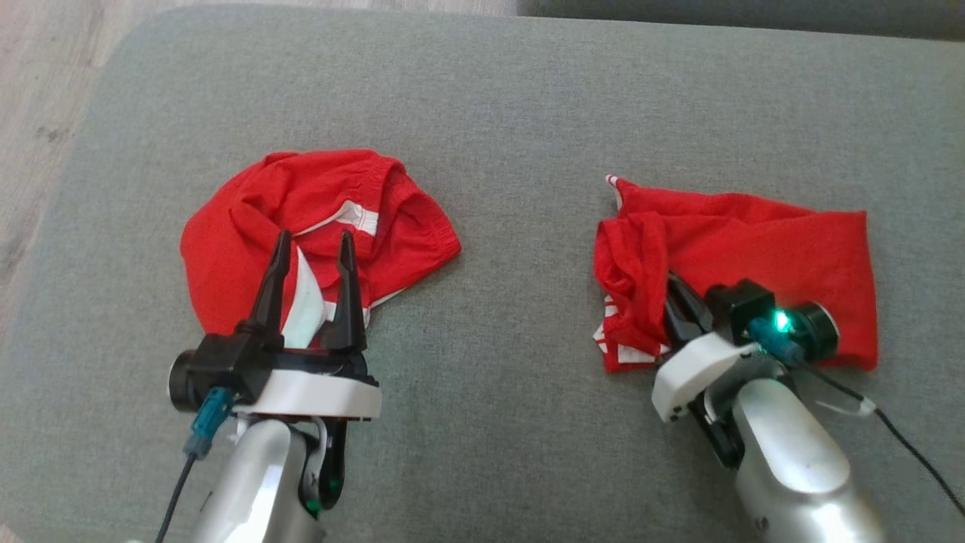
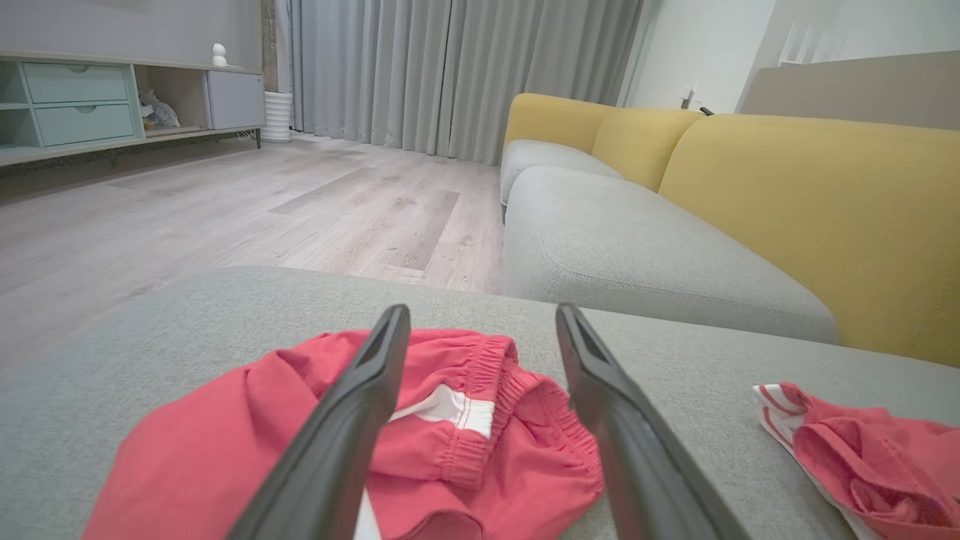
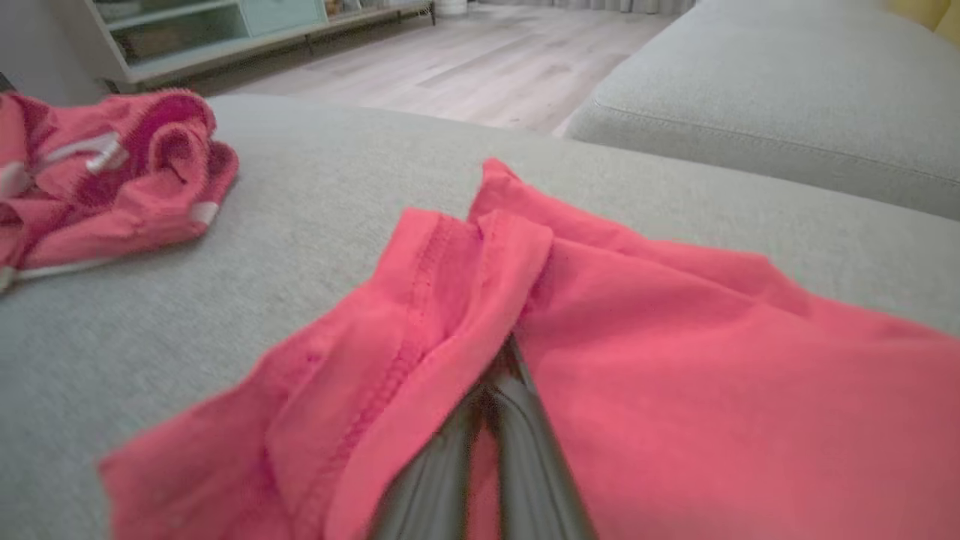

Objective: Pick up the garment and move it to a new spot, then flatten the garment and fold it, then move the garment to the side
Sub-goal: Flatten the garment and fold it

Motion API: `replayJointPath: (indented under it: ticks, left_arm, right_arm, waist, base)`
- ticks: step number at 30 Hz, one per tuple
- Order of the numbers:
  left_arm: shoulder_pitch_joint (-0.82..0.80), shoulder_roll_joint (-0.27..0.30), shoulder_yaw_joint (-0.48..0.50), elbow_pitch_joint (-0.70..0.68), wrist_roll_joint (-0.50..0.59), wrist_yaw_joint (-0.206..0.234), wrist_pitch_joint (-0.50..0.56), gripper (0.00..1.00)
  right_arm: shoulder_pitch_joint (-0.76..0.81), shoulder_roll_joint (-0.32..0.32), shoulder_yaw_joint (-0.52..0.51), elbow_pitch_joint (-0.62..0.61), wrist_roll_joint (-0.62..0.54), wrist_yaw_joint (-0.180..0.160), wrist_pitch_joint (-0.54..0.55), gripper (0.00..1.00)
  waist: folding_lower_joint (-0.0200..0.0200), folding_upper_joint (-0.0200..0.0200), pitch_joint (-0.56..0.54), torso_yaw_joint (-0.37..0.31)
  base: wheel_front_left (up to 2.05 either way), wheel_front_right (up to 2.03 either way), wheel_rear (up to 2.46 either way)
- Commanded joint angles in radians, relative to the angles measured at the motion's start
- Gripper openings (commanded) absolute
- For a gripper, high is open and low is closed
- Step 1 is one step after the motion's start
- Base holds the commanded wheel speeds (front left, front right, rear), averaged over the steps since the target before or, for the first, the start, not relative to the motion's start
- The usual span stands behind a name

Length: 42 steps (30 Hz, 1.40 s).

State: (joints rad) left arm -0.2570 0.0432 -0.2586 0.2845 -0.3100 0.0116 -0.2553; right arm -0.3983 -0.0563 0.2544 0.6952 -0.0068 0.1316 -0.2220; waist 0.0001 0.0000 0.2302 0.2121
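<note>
Two crumpled red garments with white trim lie on the grey cushion. The right garment is partly spread, with its left edge bunched up. My right gripper is shut on a fold of that bunched edge, and the cloth drapes over its fingertips. The left garment, with an elastic waistband, is heaped at the cushion's left. My left gripper stands open just above its near part, with nothing between the fingers. Each wrist view also catches the other garment.
The cushion's left edge drops to a wooden floor. A grey and yellow sofa stands beyond the cushion, with no gap of floor between. A low cabinet and curtains are far off. Bare grey cushion lies between the two garments and behind them.
</note>
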Motion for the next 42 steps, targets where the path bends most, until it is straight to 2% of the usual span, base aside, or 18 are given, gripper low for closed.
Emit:
replayJointPath:
  ticks: [1, 5, 9, 15, 21, 27, 33, 41, 42]
  left_arm:
    - [-0.039, 0.007, 0.027, -0.028, -0.006, 0.004, -0.006, 1.00]
    - [-0.039, 0.007, 0.032, -0.025, -0.006, 0.005, -0.006, 1.00]
    - [-0.035, 0.007, 0.033, -0.024, -0.005, 0.005, -0.006, 1.00]
    - [-0.032, 0.007, 0.041, -0.023, 0.001, 0.006, -0.006, 1.00]
    - [-0.029, 0.007, 0.062, -0.022, 0.009, 0.002, -0.006, 1.00]
    - [-0.026, 0.007, 0.083, -0.033, 0.015, 0.001, -0.006, 1.00]
    - [-0.014, 0.007, 0.099, -0.046, 0.018, 0.001, -0.006, 1.00]
    - [0.017, 0.007, 0.090, -0.057, 0.014, 0.006, -0.006, 1.00]
    - [0.021, 0.007, 0.087, -0.057, 0.013, 0.007, -0.006, 1.00]
  right_arm:
    - [-0.040, 0.006, 0.038, -0.032, 0.024, -0.001, -0.018, 0.00]
    - [-0.048, 0.006, 0.107, -0.061, 0.087, -0.001, -0.031, 0.00]
    - [-0.030, 0.006, 0.179, -0.003, 0.103, -0.001, 0.016, 0.00]
    - [-0.019, 0.006, 0.183, 0.054, 0.118, -0.001, 0.041, 0.00]
    - [-0.033, 0.006, 0.113, 0.047, 0.108, -0.001, 0.012, 0.00]
    - [-0.032, 0.006, -0.066, -0.022, 0.034, -0.001, -0.023, 0.00]
    - [0.031, 0.006, -0.216, -0.184, 0.004, -0.001, -0.037, 0.00]
    - [0.171, 0.006, -0.255, -0.402, 0.045, -0.001, -0.040, 0.00]
    - [0.183, 0.006, -0.255, -0.415, 0.049, -0.001, -0.040, 0.57]
  waist:
    - [-0.0001, 0.0000, -0.003, 0.000]
    - [-0.0001, 0.0000, -0.011, -0.003]
    - [-0.0001, 0.0000, -0.018, -0.011]
    - [-0.0001, 0.0000, -0.025, -0.035]
    - [-0.0001, 0.0000, -0.038, -0.070]
    - [-0.0001, 0.0000, -0.055, -0.117]
    - [-0.0001, 0.0000, -0.073, -0.152]
    - [-0.0001, 0.0000, -0.086, -0.168]
    - [-0.0001, 0.0000, -0.086, -0.168]
  base:
    - [0.00, 0.00, 0.00]
    - [0.00, 0.00, 0.00]
    - [0.00, 0.00, 0.00]
    - [0.00, 0.00, 0.00]
    - [0.00, 0.00, 0.00]
    - [0.00, 0.00, 0.00]
    - [0.00, 0.00, 0.00]
    - [0.00, 0.00, 0.00]
    - [0.00, 0.00, 0.00]
